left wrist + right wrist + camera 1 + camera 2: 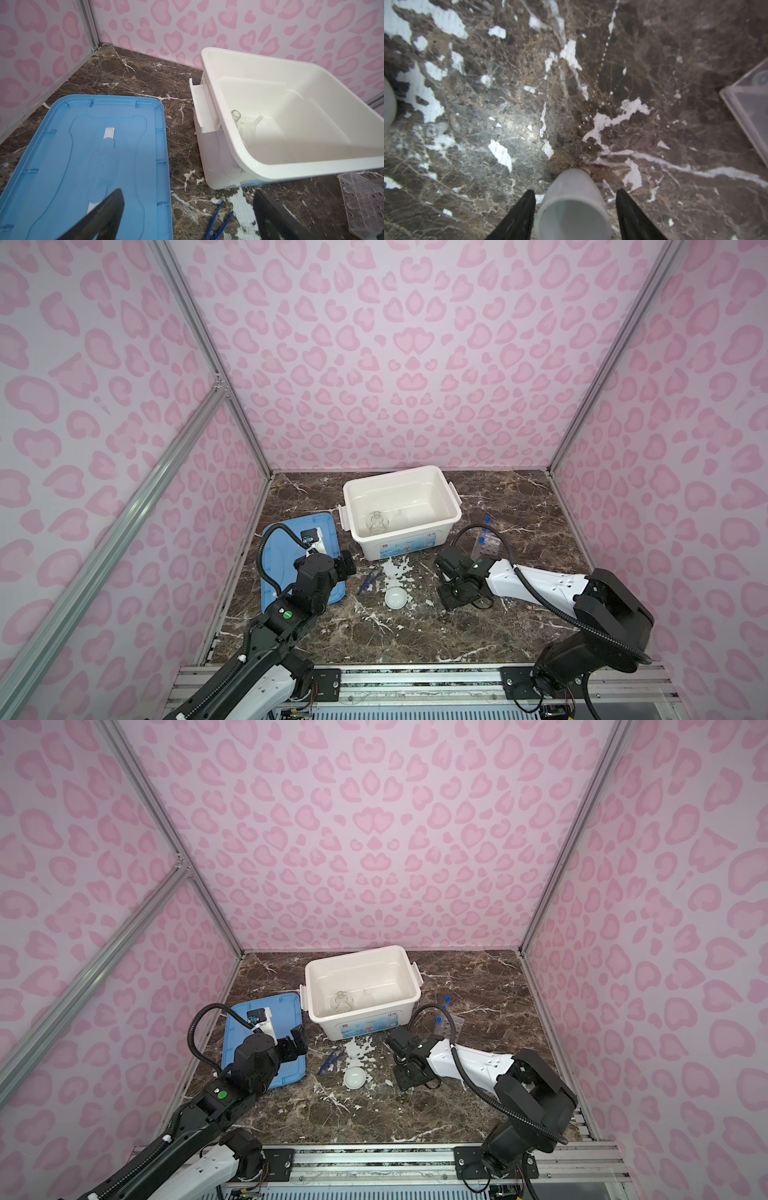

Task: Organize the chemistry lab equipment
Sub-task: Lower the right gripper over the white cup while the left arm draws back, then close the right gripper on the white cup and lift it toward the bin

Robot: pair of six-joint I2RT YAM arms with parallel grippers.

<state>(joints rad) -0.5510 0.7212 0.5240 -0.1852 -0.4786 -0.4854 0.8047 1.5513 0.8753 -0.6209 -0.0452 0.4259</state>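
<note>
presently the right gripper (575, 190) is pointing down at the marble surface (415, 639). its jaws are standing partly open on either side of a small white cup (573, 209). a thin gap is showing on each side, so nothing is being held. the cup is sitting on the surface between the white bowl (395, 597) and the clear holed rack (488, 547). blue-capped test tubes (487, 517) are showing at the rack's far end. the left gripper (188, 190) is hanging wide open and empty over the edge of the blue lid (284, 560) nearest the dark blue tweezers (369, 580). the tweezers are lying on the surface in front of the white bin (399, 493). a clear glass flask (377, 522) is resting inside the bin.
</note>
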